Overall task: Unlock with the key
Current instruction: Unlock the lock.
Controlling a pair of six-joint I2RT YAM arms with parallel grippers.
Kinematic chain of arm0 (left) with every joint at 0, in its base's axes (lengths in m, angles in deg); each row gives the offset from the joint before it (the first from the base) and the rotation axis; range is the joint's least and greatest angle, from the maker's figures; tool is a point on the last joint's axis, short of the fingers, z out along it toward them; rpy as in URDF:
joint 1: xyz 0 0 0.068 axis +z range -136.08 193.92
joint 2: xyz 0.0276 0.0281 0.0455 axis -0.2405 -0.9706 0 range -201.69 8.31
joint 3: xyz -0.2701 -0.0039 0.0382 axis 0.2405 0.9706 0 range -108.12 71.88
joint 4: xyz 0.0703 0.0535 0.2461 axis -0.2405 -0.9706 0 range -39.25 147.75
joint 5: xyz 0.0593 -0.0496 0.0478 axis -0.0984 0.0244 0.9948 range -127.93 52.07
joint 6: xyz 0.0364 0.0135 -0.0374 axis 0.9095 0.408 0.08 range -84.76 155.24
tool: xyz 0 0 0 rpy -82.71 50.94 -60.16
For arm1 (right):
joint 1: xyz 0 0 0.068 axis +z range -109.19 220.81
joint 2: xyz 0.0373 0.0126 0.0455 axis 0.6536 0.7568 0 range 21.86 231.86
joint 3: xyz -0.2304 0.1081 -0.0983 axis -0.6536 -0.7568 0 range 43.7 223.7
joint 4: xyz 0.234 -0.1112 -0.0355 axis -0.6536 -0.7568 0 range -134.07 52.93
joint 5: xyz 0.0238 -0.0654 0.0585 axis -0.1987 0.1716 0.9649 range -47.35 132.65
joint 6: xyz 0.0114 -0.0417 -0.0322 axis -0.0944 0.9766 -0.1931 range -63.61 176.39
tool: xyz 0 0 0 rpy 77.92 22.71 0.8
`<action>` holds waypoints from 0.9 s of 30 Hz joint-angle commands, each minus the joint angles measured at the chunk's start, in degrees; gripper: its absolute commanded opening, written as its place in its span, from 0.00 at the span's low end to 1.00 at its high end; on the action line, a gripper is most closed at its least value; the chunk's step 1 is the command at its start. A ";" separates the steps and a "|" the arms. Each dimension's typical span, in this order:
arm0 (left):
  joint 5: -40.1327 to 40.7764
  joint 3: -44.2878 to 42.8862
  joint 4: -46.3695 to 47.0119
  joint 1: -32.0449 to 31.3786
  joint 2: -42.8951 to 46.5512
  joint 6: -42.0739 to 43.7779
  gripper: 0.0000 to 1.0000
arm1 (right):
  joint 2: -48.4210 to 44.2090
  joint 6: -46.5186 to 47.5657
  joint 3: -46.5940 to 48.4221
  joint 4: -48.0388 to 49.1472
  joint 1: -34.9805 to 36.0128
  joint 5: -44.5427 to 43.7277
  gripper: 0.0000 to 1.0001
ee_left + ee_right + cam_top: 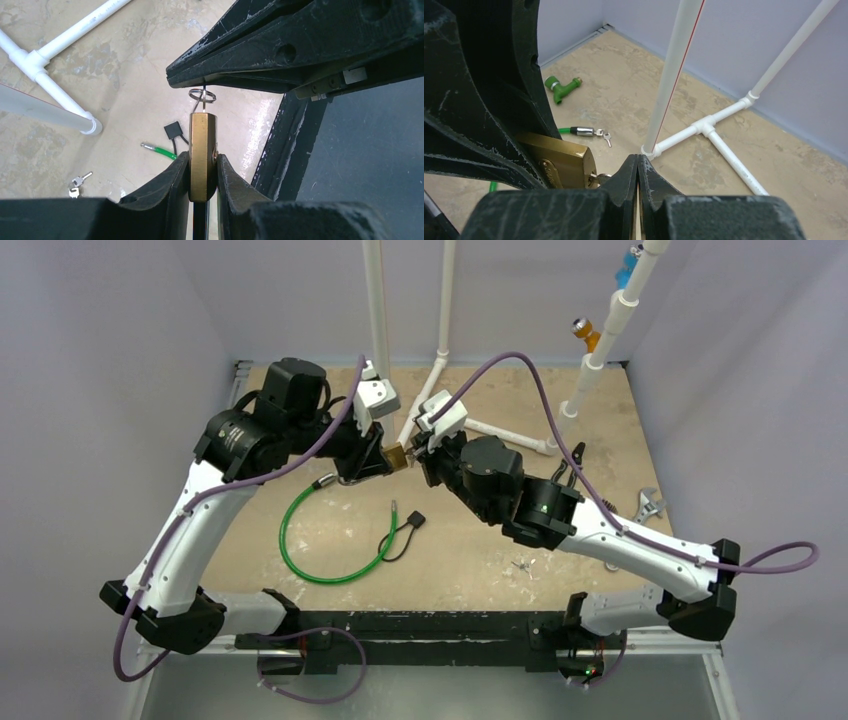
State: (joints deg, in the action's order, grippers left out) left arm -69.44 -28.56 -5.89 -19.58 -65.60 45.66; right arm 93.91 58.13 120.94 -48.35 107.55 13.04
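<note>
A brass padlock [395, 456] hangs in the air above the table's middle, clamped between my left gripper's fingers [202, 160]. It shows edge-on in the left wrist view [202, 150] and side-on in the right wrist view [559, 157]. My left gripper [385, 462] is shut on it. A small silver key [596, 176] sticks out of the lock's bottom, with its ring [202, 95] showing. My right gripper [415, 452] is shut, fingertips [638, 162] pinched on the key's head, which is mostly hidden.
A green cable loop [330, 540] with metal ends and a black tag [415, 521] lies on the table below. Spare keys [522, 564] lie front right, a wrench [650, 505] far right. A white PVC pipe frame [440, 370] stands behind. A green fitting [561, 87] lies near the wall.
</note>
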 commanded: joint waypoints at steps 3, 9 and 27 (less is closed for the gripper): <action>-0.11 -3.27 10.30 -0.26 -0.09 -3.70 0.00 | 2.84 -8.28 1.44 7.48 3.07 9.61 0.00; -3.52 -4.11 8.46 0.12 0.16 0.50 0.00 | 0.55 -6.63 1.10 4.13 2.24 8.68 0.03; -18.20 -3.88 -1.63 0.12 3.93 14.87 0.00 | -13.91 -5.47 -3.19 -0.53 -23.42 59.81 0.48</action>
State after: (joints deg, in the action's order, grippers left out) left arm -82.58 -29.37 -8.60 -19.47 -64.37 57.03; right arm 77.15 53.45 116.76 -48.62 87.21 55.64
